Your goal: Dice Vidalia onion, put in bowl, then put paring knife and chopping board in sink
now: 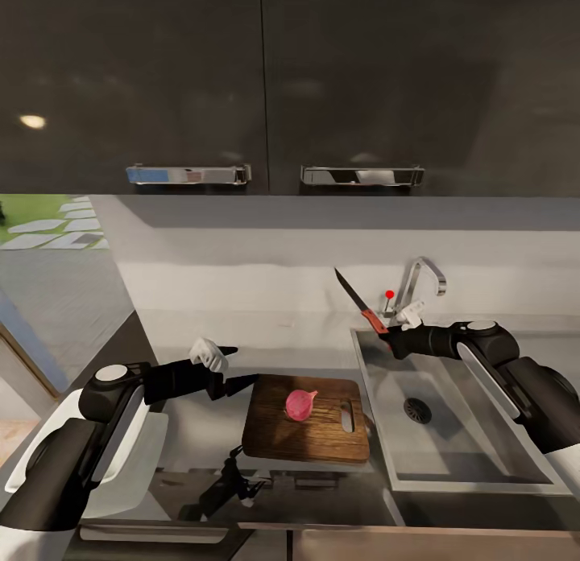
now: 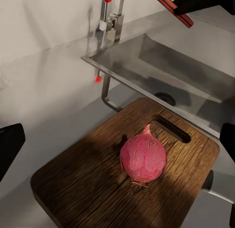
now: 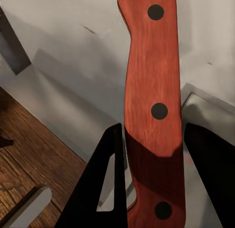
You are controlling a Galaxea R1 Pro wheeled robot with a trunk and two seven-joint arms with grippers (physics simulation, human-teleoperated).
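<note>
We hold the paring knife point(image 1: 360, 299) clamped in our right gripper point(image 1: 390, 336); left gripper point(image 1: 234, 366) spread, empty. The Vidalia onion point(image 1: 300, 405) sits mid chopping board point(image 1: 274, 432) — round, unbraced, so a slanted cut may roll it off.

- Above my view: two chrome bar handles, the left handle point(image 1: 188, 175) and the right handle point(image 1: 362, 175), mounted side by side along the lower edge of the glossy dark upper cabinets point(image 1: 266, 78).
- A small round light reflection point(image 1: 32, 121) sits on the left cabinet door.
- At far left, beyond the wall edge, a green lawn with pale stepping stones point(image 1: 58, 227) is visible.
</note>
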